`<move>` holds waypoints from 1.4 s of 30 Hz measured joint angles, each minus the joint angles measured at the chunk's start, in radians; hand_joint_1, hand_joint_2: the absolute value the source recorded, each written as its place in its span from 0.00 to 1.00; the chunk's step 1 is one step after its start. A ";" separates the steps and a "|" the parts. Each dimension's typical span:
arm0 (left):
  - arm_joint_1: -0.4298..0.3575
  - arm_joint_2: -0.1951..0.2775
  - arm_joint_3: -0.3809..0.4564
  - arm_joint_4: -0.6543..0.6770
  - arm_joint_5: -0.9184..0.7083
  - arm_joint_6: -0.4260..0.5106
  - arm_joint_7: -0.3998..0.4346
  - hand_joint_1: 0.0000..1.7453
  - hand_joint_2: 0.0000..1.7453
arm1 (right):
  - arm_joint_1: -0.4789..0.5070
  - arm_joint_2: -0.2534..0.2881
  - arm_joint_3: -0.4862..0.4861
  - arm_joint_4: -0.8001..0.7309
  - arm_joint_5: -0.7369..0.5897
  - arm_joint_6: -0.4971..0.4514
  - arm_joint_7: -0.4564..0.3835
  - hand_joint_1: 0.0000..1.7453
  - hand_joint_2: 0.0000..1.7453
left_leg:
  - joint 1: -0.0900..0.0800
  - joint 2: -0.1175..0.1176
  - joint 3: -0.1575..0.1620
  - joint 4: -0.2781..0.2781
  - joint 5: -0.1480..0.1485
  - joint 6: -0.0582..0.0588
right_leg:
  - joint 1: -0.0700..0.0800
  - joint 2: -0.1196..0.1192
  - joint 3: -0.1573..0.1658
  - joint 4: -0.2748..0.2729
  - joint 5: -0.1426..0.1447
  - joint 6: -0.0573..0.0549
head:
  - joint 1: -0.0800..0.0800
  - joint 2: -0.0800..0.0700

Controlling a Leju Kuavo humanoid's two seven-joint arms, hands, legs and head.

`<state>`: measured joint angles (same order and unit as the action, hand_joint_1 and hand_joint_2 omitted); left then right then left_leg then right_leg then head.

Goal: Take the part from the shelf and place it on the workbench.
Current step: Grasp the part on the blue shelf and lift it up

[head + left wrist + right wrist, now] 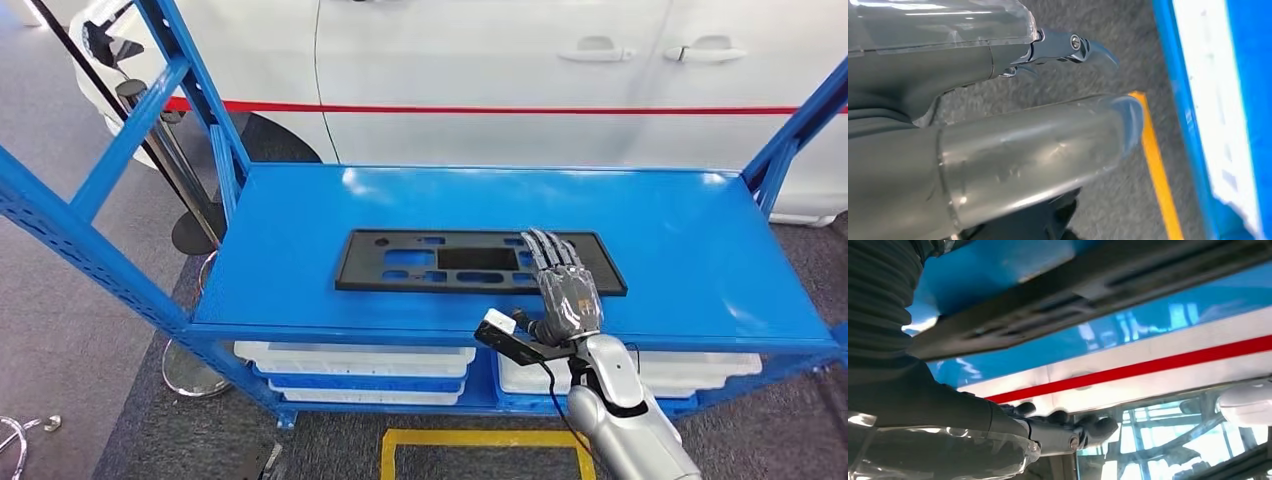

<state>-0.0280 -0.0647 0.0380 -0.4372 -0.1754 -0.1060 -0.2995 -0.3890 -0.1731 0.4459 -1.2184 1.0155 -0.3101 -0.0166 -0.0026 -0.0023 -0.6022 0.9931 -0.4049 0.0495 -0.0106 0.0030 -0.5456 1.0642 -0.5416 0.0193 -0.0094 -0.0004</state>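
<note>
Black part (480, 262) flat on blue shelf (680, 250). Right hand (562, 283) over part's right end, fingers straight, holding nothing. Left hand (998, 130) off shelf, grip unclear.

Silver arm, dark many-fingered hands under clear film

The right hand (562, 285) has dark segmented fingers and a grey back wrapped in glossy transparent plastic; its silver forearm (625, 420) swells into rounded shells, with a black camera block (515, 340) at about 9 o'clock from the wrist and a thin black cable trailing from it. The left hand (998, 130) shows a thick grey thumb under a clear cap, metallic fingers (1068, 47) with a round silver screw, and a smooth grey cover
</note>
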 joint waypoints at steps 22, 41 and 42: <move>-0.016 0.003 -0.050 0.000 0.023 0.005 -0.002 0.00 0.00 | 0.005 0.010 0.070 -0.003 0.003 0.031 -0.033 0.00 1.00 | 0.013 -0.003 -0.072 0.213 -0.104 -0.057 | -0.010 -0.003 -0.048 -0.035 0.086 -0.035 | -0.001 0.000; -0.030 0.008 -0.076 0.000 0.035 -0.001 -0.018 0.00 0.00 | -0.001 0.017 0.115 0.003 0.007 0.042 -0.027 0.00 1.00 | 0.005 -0.005 0.040 0.020 -0.058 -0.020 | -0.001 -0.002 -0.057 -0.030 0.092 -0.006 | 0.000 0.000; -0.031 0.008 -0.076 0.000 0.038 -0.001 -0.018 0.00 0.00 | -0.001 0.016 0.118 0.004 0.007 0.041 -0.026 0.00 1.00 | 0.003 -0.005 0.038 0.022 -0.059 -0.024 | 0.001 -0.001 -0.057 -0.031 0.091 -0.010 | 0.000 0.000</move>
<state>-0.0587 -0.0565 -0.0381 -0.4368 -0.1377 -0.1066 -0.3174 -0.3902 -0.1567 0.5637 -1.2148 1.0224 -0.2687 -0.0425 0.0006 -0.0074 -0.5637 1.0149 -0.4640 0.0250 -0.0096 0.0017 -0.6030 1.0331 -0.4511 0.0090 -0.0095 -0.0004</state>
